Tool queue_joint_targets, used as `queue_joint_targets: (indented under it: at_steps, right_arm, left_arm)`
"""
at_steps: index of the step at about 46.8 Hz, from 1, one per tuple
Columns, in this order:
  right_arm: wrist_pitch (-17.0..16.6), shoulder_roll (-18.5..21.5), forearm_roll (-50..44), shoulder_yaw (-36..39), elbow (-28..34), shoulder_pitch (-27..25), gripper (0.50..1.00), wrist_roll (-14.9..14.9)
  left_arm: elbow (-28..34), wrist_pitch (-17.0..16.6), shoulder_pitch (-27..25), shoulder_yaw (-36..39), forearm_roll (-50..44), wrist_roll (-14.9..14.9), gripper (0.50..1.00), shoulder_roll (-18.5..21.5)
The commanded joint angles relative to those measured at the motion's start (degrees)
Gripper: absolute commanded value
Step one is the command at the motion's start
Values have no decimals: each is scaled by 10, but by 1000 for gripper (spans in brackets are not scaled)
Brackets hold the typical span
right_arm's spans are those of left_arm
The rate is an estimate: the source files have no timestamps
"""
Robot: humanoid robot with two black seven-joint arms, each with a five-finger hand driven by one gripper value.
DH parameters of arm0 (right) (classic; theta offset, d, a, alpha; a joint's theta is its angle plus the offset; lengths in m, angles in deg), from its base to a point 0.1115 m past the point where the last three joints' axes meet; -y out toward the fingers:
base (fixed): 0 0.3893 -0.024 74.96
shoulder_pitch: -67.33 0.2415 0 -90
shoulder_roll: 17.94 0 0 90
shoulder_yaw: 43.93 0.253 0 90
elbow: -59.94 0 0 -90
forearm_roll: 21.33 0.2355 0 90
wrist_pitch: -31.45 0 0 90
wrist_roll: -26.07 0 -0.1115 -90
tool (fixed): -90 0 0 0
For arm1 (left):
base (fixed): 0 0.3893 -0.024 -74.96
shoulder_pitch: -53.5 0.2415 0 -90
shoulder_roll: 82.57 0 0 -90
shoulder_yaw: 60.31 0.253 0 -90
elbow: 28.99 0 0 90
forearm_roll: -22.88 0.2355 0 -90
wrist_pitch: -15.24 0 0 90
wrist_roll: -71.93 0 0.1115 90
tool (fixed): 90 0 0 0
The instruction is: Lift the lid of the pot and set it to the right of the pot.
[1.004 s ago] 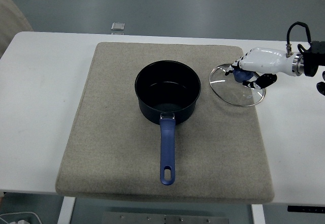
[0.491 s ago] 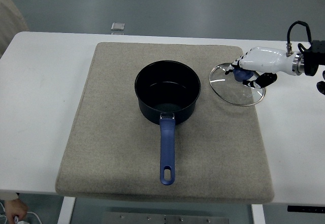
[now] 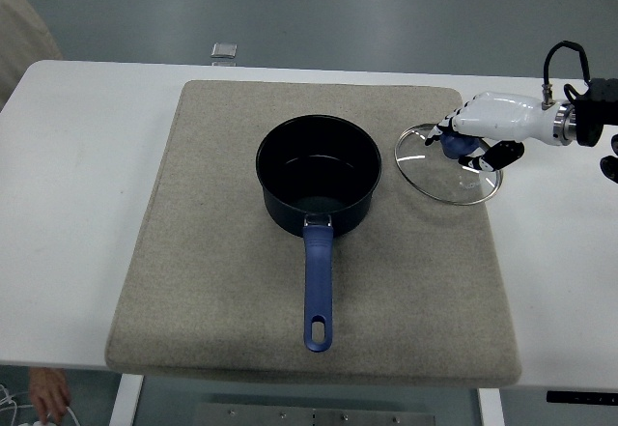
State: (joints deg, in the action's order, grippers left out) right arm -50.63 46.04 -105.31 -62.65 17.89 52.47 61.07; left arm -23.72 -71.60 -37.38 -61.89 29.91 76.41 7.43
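A dark blue pot [image 3: 319,173] with a long blue handle stands open in the middle of the grey mat [image 3: 222,281]. The glass lid [image 3: 435,175] with a metal rim lies to the pot's right, at the mat's right edge. My right hand [image 3: 470,143], white with black fingers, comes in from the right edge and is curled around the lid's blue knob. The knob is mostly visible between the fingers. The left arm is out of sight.
The mat covers most of the white table [image 3: 87,175]. A small grey square object [image 3: 224,50] lies at the table's far edge. A person's hand [image 3: 48,387] shows below the table's near left corner.
The hand and lid have shifted very slightly to the left and toward the near edge. The person's hand at the bottom left has come further into view.
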Motion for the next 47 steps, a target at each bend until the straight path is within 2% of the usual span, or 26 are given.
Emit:
queue_joint_targets:
  at_steps: [1,5,8,11,12,36,47]
  right_arm:
    - [0,0,0,0,0,0,731,0]
    - [0,0,0,0,0,1,786,0]
    - [0,-1,0,1,0,1,791,0]
    - [0,-1,0,2,0,1,844,0]
    - [0,-1,0,2,0,1,848,0]
    - [-21,-8,0,-1,-3,5,848,0]
    - [-41,-8,0,4,-3,40,850,0]
  left_arm:
    - [0,0,0,0,0,0,1000,0]
    - [0,0,0,0,0,0,1000,0]
    - [0,0,0,0,0,0,1000,0]
    - [0,0,0,0,0,0,1000,0]
    - [0,0,0,0,0,0,1000,0]
    - [0,0,0,0,0,0,1000,0]
    - [0,0,0,0,0,0,1000,0]
